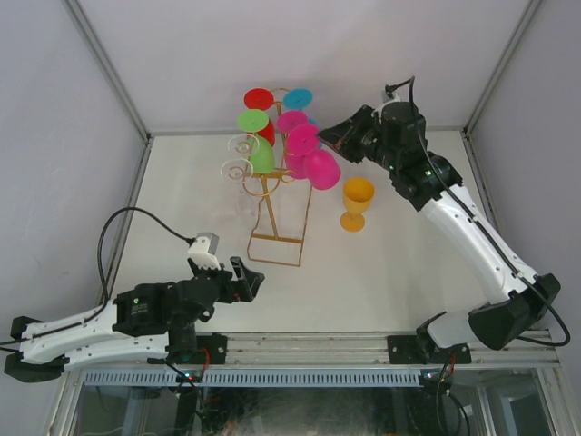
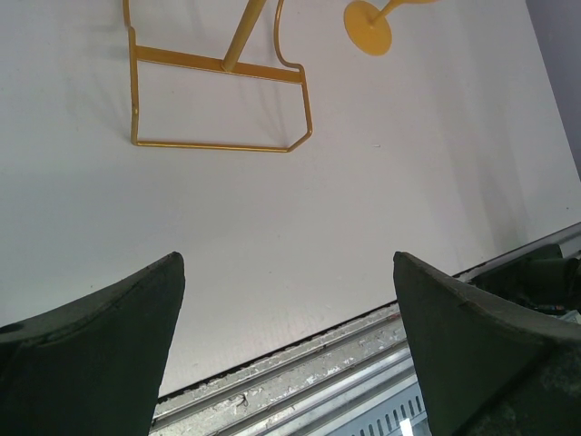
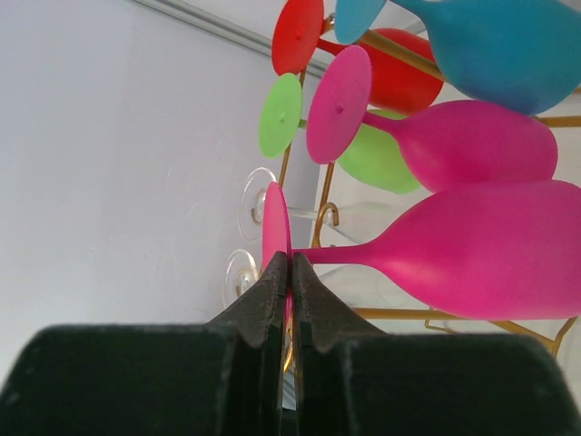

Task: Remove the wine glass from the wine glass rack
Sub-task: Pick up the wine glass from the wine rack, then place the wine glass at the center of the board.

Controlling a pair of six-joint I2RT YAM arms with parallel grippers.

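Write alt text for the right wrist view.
The right gripper is shut on the foot of a pink wine glass lifted off its hook on the gold wine glass rack. Beside it hang a second pink glass, a green glass, a red glass, a blue glass and two clear glasses.

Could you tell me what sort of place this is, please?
Probably a robot test booth, not a bar: white panel walls in metal framing surround the table, left arm and right arm are bolted to its near rail, and a gold rack holds coloured glasses.
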